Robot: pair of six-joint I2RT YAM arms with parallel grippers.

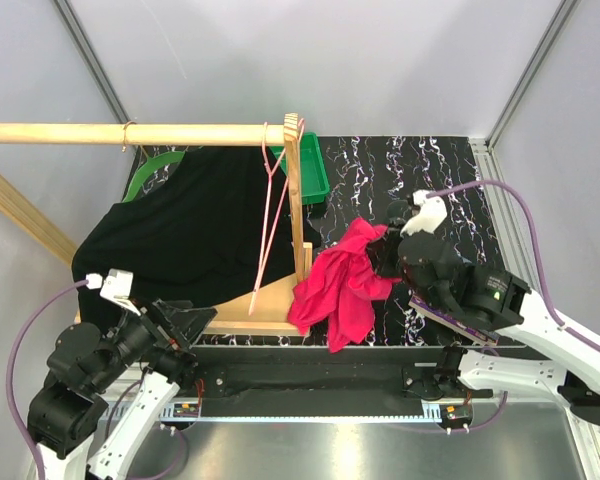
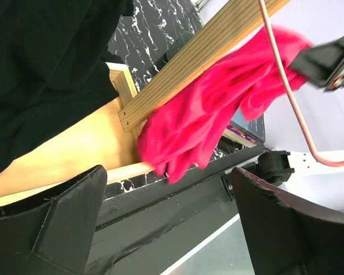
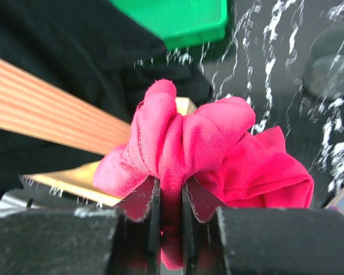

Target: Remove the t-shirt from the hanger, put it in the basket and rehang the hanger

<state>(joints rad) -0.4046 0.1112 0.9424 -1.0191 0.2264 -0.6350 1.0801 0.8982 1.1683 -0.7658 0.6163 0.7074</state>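
Note:
The red t-shirt [image 1: 340, 285] hangs bunched from my right gripper [image 1: 388, 238], just right of the wooden rack's upright post [image 1: 298, 200]. Its lower end droops to the table's front edge. In the right wrist view the gripper [image 3: 171, 200] is shut on a fold of the shirt [image 3: 189, 137]. The thin pink hanger [image 1: 270, 210] hangs from the wooden rod [image 1: 130, 133] with no red cloth on it. My left gripper [image 1: 185, 325] is open and empty at the near left. Its wrist view shows the shirt [image 2: 206, 114] and the hanger wire [image 2: 286, 97] beyond the wide-apart fingers [image 2: 57, 223].
A large black cloth [image 1: 190, 230] drapes over the left of the rack and its wooden base [image 1: 260, 305]. A green bin [image 1: 315, 170] stands behind the post. The black marbled tabletop [image 1: 420, 170] lies to the right.

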